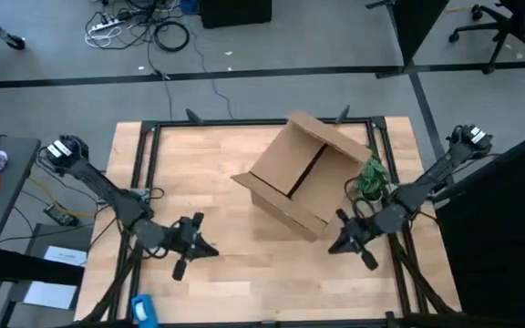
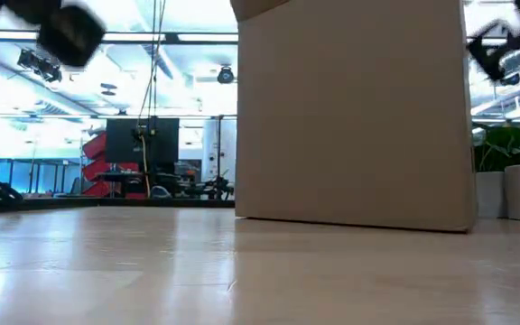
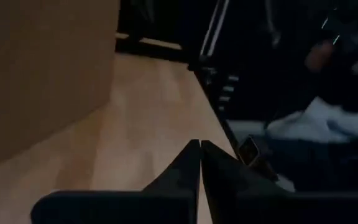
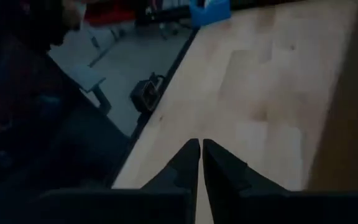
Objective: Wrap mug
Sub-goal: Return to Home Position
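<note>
- The box (image 1: 303,173) sits mid-bench, turned at an angle, with its flaps open. In the low view its wall stands flat on the bench (image 1: 235,282), so it looks steady without support.
- No mug shows in any view. What can be seen of the box's inside is only brown card. My guess is that the mug lies inside the box, out of sight, but that cannot be checked here.
- The left tool (image 1: 199,246) hangs over the near left part of the bench, well apart from the box. Its fingers are pressed together and hold nothing.
- The right tool (image 1: 343,241) is near the box's near right corner. Its fingers are also together and empty, and I see no contact with the card.
- Both empty tools being clear of the box suits a parking pose, with no handling step under way.
- A green plant (image 1: 370,178) stands just beside the box's right side, close to the right arm. I judge that arm would need care when lifting away.
- A blue item (image 1: 144,310) lies at the near bench edge, away from both tools.
</note>
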Robot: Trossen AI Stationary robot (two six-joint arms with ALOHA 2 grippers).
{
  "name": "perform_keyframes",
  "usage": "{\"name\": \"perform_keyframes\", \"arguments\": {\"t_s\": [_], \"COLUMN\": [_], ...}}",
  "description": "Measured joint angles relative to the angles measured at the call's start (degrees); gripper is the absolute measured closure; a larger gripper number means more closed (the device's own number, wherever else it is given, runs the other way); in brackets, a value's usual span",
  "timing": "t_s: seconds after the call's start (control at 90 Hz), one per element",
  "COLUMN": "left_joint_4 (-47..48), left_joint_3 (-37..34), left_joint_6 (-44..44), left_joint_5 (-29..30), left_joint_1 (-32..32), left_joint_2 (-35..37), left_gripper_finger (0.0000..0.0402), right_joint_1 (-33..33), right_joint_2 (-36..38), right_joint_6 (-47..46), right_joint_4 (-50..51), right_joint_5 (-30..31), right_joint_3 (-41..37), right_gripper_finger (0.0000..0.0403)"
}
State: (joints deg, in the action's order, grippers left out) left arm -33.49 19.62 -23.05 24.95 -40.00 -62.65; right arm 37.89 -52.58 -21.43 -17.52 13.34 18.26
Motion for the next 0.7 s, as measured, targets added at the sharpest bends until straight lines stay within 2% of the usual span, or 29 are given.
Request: {"name": "perform_keyframes", "arguments": {"t_s": [0.133,0.233,0.322,0.444,0.489,0.556,0.7], "left_joint_4": [-13.8,-19.6,-21.7,-22.0,-20.4,-18.5,-12.9], "left_joint_3": [-10.1,-14.8,-17.9,-19.2,-19.2,-19.2,-19.2], "left_joint_6": [-3.0,-6.3,-8.5,-8.7,-8.2,-5.9,-5.5], "left_joint_5": [2.7,3.5,3.4,3.3,2.6,2.2,2.5], "left_joint_1": [3.3,5.4,5.6,5.3,5.2,5.2,5.3], "left_joint_2": [0.1,0.2,0.2,0.2,0.1,0.1,0.1], "left_gripper_finger": [0.0402,0.0402,0.0402,0.0402,0.0402,0.0402,0.0402], "right_joint_1": [-8.0,-15.8,-20.7,-24.0,-24.5,-24.6,-25.0], "right_joint_2": [-7.2,-15.4,-23.9,-32.7,-34.3,-34.7,-30.9], "right_joint_6": [-2.5,-3.2,-0.5,2.0,2.0,2.8,3.6], "right_joint_4": [-20.0,-31.6,-40.2,-54.1,-58.1,-62.6,-67.2], "right_joint_5": [4.6,1.8,-5.2,-21.2,-24.2,-25.0,-19.4], "right_joint_3": [-8.9,-10.3,-9.2,-8.4,-9.1,-11.4,-17.8], "right_gripper_finger": [0.0403,0.0403,0.0403,0.0403,0.0403,0.0403,0.0403]}}
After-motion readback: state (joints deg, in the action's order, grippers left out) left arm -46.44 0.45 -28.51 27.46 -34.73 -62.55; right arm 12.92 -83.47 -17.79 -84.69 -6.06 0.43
